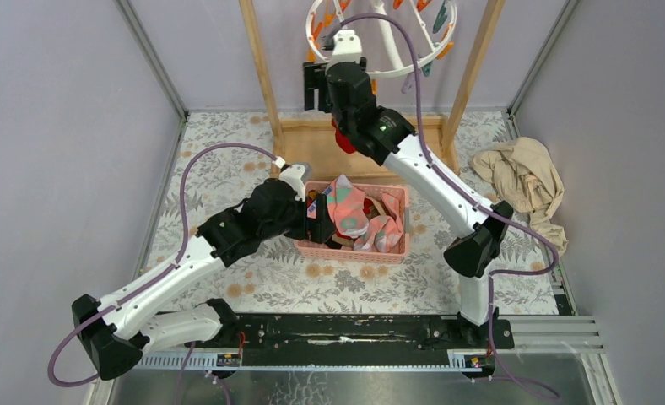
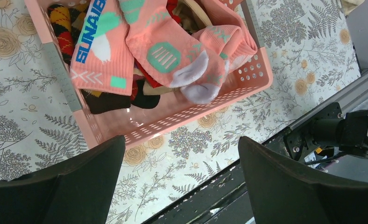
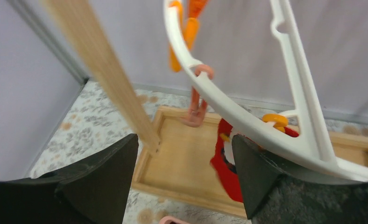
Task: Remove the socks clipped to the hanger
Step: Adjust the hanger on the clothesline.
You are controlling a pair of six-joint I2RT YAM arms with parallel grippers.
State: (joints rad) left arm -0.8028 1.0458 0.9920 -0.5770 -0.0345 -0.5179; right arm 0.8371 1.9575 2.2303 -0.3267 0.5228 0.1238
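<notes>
The white ring hanger [image 1: 380, 34] with orange and teal clips hangs from the wooden frame at the back. One red sock [image 3: 226, 172] dangles below the hanger's rim [image 3: 229, 112], under an orange clip [image 3: 275, 120]. My right gripper [image 3: 184, 140] is raised beside the ring, open, with nothing between its fingers; the red sock sits just inside its right finger. In the top view that gripper [image 1: 312, 87] is at the ring's left side. My left gripper [image 2: 181, 140] hangs open and empty over the near wall of the pink basket [image 2: 210, 100]. Pink patterned socks [image 2: 173, 51] and an argyle sock [image 2: 60, 23] lie in the basket.
The wooden frame's left post [image 3: 102, 70] leans just left of my right gripper, and its base tray [image 3: 187, 158] lies below. A crumpled beige cloth [image 1: 523, 181] lies at the right of the flowered mat. A black rail [image 1: 346, 329] runs along the near edge.
</notes>
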